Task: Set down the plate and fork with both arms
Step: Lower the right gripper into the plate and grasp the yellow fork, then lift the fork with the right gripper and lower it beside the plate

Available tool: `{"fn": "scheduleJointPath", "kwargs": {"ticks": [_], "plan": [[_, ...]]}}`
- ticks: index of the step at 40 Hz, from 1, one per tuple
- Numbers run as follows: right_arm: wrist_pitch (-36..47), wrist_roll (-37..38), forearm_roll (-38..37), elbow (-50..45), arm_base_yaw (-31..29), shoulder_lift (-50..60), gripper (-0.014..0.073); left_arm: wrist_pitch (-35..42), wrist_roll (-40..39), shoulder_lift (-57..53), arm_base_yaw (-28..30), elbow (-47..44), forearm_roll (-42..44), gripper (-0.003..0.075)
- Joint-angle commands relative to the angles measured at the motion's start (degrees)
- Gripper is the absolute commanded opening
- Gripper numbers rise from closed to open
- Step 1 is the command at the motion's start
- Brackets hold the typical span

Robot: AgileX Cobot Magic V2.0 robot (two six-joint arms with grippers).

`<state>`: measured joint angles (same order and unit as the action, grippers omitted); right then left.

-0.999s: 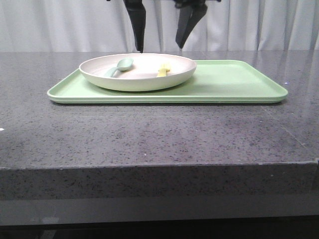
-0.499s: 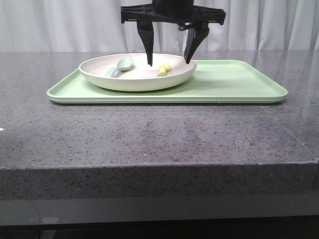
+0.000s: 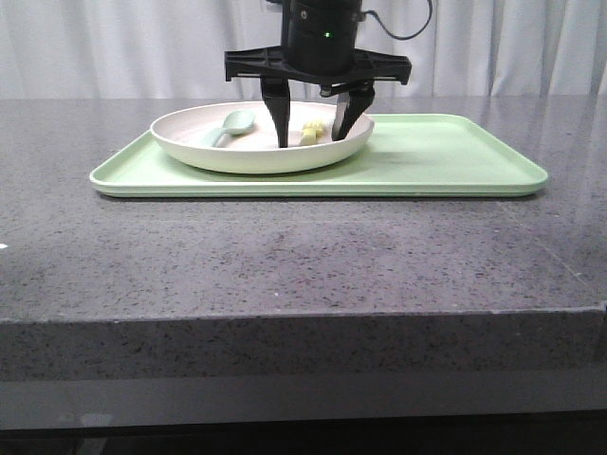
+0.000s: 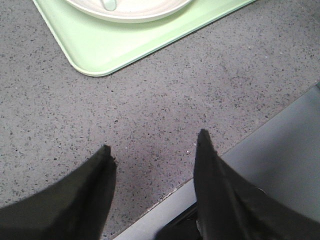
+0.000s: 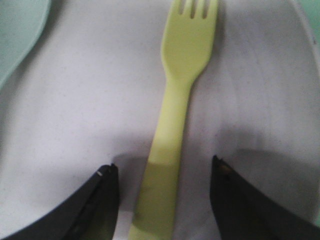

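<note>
The cream plate [image 3: 228,152] sits on the left part of the light green tray [image 3: 446,161]. The pale yellow fork [image 3: 310,132] lies inside the plate, right of centre. My right gripper [image 3: 311,142] is open and lowered into the plate, one finger on each side of the fork's handle [image 5: 167,165], not touching it. In the right wrist view its gripper [image 5: 165,172] straddles the handle over the plate's floor [image 5: 90,100]. My left gripper [image 4: 152,145] is open and empty above the bare table near the front edge, out of the front view.
A pale grey-green spoon [image 3: 228,125] lies in the plate's left half; its bowl shows in the right wrist view [image 5: 17,35]. The tray's corner [image 4: 95,50] and plate rim [image 4: 135,12] lie beyond the left gripper. The table's front edge [image 4: 165,192] runs under the left fingers.
My right gripper has come down from above the plate into it, and its fingers now stand on either side of the fork. Plate, fork and spoon have not moved.
</note>
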<state>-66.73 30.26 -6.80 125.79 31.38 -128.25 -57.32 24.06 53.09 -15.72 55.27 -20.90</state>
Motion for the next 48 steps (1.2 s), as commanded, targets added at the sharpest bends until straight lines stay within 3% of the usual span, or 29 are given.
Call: {"fn": "scheduleJointPath", "kwargs": {"ticks": [1,15,33,41,48], "plan": [[2.58,-0.08,-0.59,1.96,-0.33,3.49,0.0384,2.93,-0.01,-0.6,0.12,1.41,-1.75,0.0358],[1.68,-0.08,-0.59,1.96,-0.33,3.49,0.0231,2.93,-0.01,-0.6,0.12,1.41,-1.75,0.0358],[0.05,-0.08,0.23,1.96,-0.33,2.61,0.022,2.83,-0.01,-0.6,0.12,1.41,-1.75,0.0358],[-0.04,-0.08,0.23,1.96,-0.33,2.61,0.0136,2.83,-0.01,-0.6,0.12,1.41,-1.75,0.0358],[0.28,-0.08,0.23,1.96,-0.33,2.89,0.0129,2.83,-0.01,-0.6,0.12,1.41,-1.75,0.0358]]}}
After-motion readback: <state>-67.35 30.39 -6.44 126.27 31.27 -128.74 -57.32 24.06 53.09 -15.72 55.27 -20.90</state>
